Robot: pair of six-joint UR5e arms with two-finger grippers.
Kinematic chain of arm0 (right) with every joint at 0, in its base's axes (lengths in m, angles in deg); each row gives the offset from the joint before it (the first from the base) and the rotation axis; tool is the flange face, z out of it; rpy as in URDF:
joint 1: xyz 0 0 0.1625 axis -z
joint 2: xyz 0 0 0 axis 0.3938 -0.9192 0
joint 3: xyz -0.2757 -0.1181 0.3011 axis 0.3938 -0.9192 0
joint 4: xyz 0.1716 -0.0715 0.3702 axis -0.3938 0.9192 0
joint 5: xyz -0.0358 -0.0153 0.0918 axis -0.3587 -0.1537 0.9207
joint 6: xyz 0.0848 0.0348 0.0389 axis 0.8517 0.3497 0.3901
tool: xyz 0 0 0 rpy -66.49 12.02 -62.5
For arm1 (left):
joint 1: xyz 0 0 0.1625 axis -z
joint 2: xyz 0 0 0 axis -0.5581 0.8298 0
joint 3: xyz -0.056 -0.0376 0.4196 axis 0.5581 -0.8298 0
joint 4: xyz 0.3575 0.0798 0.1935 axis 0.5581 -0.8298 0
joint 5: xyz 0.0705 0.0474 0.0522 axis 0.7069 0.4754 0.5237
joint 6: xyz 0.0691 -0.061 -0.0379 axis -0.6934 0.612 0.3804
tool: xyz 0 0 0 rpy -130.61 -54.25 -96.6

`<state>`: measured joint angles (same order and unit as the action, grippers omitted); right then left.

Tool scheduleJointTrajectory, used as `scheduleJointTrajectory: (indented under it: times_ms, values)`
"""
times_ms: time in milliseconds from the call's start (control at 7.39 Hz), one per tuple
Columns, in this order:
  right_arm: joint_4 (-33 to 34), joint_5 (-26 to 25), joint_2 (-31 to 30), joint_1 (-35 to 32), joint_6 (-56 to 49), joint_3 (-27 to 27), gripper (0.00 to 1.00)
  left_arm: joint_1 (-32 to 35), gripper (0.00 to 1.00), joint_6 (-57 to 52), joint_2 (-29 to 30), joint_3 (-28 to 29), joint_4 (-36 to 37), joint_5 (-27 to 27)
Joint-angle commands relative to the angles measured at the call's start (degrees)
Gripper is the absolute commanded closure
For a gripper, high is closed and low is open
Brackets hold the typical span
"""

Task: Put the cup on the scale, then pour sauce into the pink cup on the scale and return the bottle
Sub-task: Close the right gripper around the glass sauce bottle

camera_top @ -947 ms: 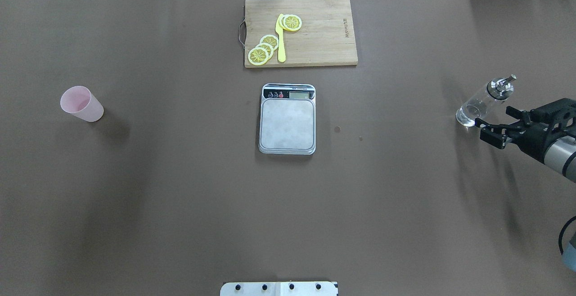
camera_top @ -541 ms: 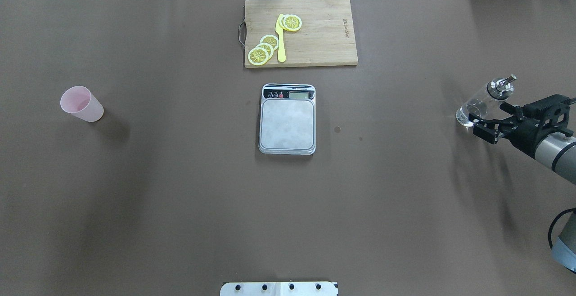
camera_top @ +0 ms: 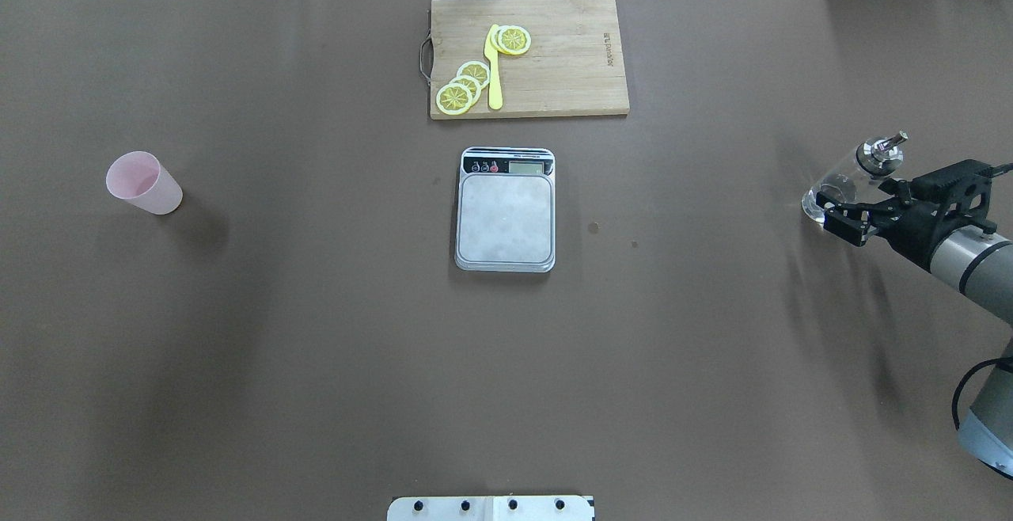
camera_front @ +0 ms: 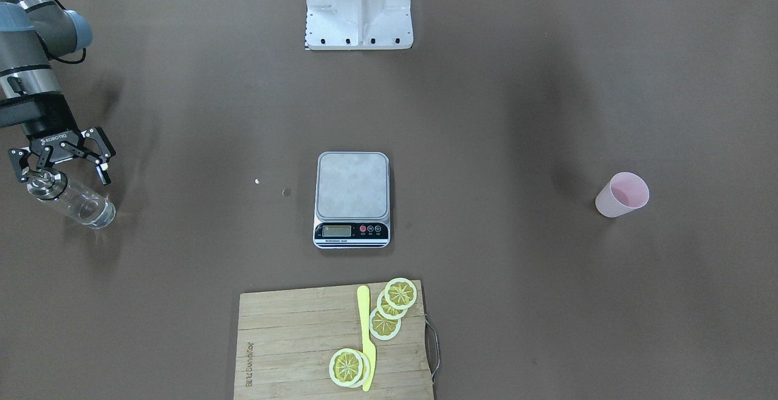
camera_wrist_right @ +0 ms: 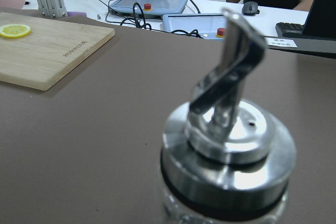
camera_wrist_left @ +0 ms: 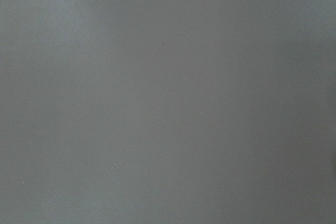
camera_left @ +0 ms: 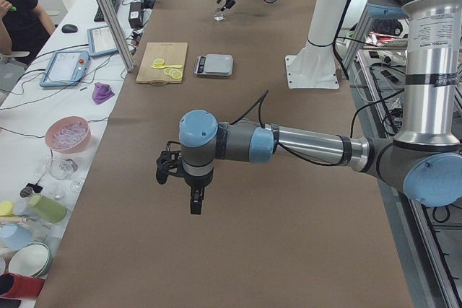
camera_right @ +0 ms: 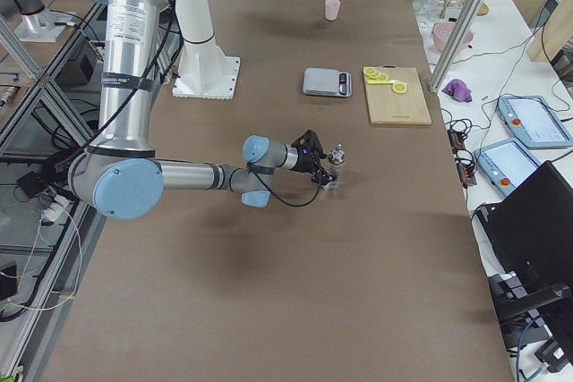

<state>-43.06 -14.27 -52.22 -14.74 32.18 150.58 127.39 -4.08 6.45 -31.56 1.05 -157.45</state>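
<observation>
Seen from the right wrist, the bottle (camera_wrist_right: 226,145) is cut off just below its metal cap. The scale (camera_top: 505,216) readout is too small to read. Whether the left hand (camera_left: 179,182) is spread or closed can't be made out.

Scale (camera_top: 505,220): middle of the table (camera_top: 316,347), display strip on the side away from the robot.
Cutting board (camera_top: 570,70): just behind the scale, at the far edge.
Lemon slices (camera_top: 455,97), knife (camera_top: 495,77): on the board's left half.
Cup (camera_top: 144,183): far left, upright.
Bottle (camera_top: 851,169): far right, upright.
</observation>
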Motion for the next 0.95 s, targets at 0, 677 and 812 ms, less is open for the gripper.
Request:
scheduleJointTrajectory:
  times_ms: [0, 677, 812]
  values:
    - [-0.11, 0.12, 0.29, -1.00, -1.58, -0.78, 0.01, 0.05, 0.02, 0.01, 0.04, -0.12, 0.02, 0.06]
    - [-0.11, 0.12, 3.11, -1.62, -1.59, -2.81, 0.02, 0.05, 0.02, 0.01, 0.04, -0.56, 0.11, -0.02]
    - [-0.20, 0.21, 3.19, -1.88, -1.41, -2.81, 0.03, 0.05, 0.02, 0.01, 0.04, -0.65, 0.11, -0.02]
